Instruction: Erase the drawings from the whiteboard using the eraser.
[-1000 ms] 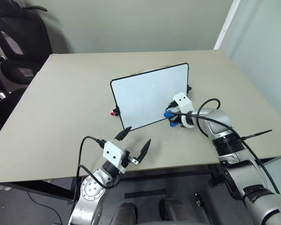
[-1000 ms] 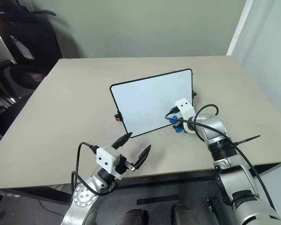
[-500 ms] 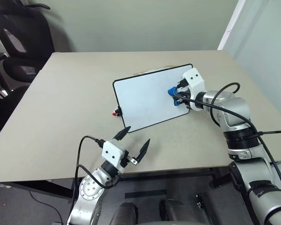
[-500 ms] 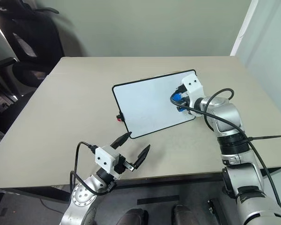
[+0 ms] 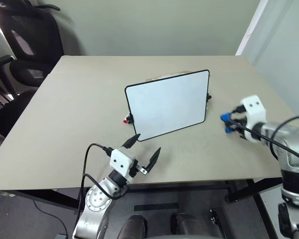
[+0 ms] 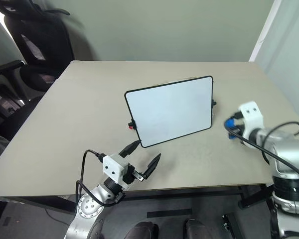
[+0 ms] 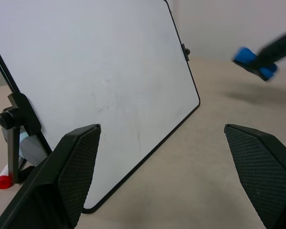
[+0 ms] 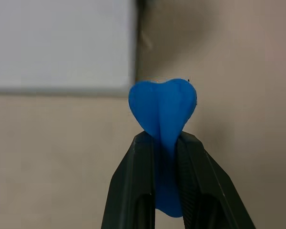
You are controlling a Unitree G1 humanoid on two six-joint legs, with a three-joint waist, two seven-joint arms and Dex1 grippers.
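Blue eraser (image 8: 163, 112) pinched in right gripper (image 6: 230, 129) near tabletop's (image 5: 65, 124) right edge, beside whiteboard (image 5: 167, 103) standing mid-table, blank, no legible writing, left gripper (image 5: 142, 150) spread open by front edge

Head pair overhead, both share whiteboard (image 5: 167, 104) — wrist views close.

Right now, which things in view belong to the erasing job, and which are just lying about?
Job:
- whiteboard, propped on the table, no red marks visible
- eraser, pinched in the right gripper, clear of the board

Lying about:
- red-tipped piece at the board's left knob
- office chair beyond the table
- left gripper, open, holding nothing
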